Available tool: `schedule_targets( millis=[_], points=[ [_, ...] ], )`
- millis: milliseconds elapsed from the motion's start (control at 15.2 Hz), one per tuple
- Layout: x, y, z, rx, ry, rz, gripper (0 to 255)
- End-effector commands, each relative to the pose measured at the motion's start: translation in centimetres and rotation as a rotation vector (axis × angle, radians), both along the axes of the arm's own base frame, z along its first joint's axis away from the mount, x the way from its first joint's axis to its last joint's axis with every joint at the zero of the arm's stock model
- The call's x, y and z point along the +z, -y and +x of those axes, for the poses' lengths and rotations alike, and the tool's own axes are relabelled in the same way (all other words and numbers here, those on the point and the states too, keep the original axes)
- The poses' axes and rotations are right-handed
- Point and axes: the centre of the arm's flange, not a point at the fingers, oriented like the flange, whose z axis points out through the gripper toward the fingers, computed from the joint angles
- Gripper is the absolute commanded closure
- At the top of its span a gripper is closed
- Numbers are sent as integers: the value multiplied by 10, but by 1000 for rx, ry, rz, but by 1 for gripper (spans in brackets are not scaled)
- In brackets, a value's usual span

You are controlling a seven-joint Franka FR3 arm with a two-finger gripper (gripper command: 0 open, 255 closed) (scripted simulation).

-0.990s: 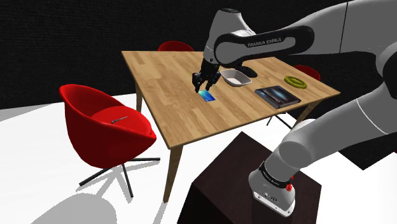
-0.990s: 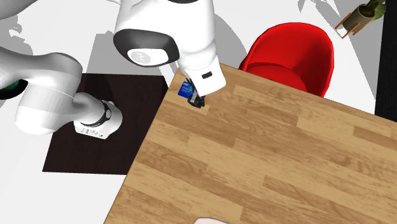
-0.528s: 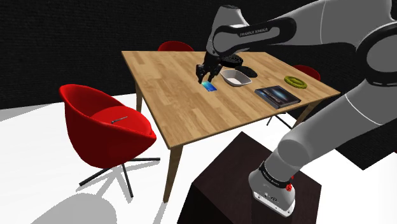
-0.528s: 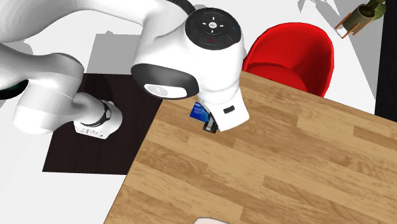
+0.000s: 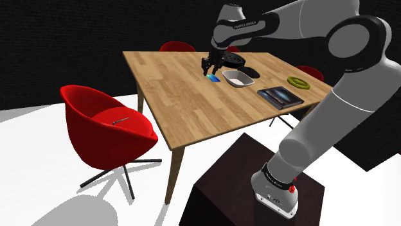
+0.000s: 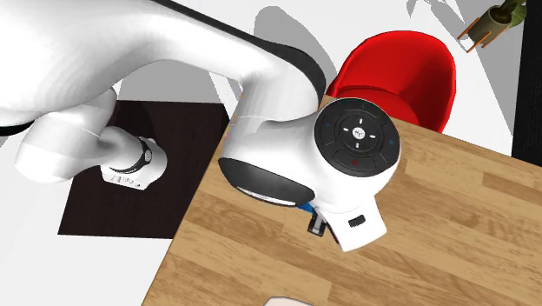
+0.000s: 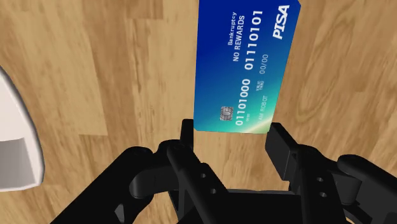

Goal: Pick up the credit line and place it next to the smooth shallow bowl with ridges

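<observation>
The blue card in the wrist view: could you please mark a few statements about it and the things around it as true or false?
1. The gripper is shut on the blue card. True.
2. The card lies inside the white bowl. False: it is clasped between the fingers, beside the bowl, with the wooden table behind it.
3. The card is printed with NO REWARDS. True.
4. The chair near the table's corner is green. False: it is red.

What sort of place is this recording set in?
Probably a home dining area: a wooden table with red chairs around it, a white bowl on it, where the gripper holds a blue card.
</observation>
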Motion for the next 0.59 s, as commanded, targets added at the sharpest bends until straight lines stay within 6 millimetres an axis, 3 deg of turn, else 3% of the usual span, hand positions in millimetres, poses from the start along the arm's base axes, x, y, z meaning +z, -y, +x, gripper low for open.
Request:
schedule_targets(
  millis=[0,330,528],
  points=[
    [0,22,13,1,0,0,255],
    [0,81,48,1,0,0,255],
    [-16,81,47,1,0,-1,255]
  ],
)
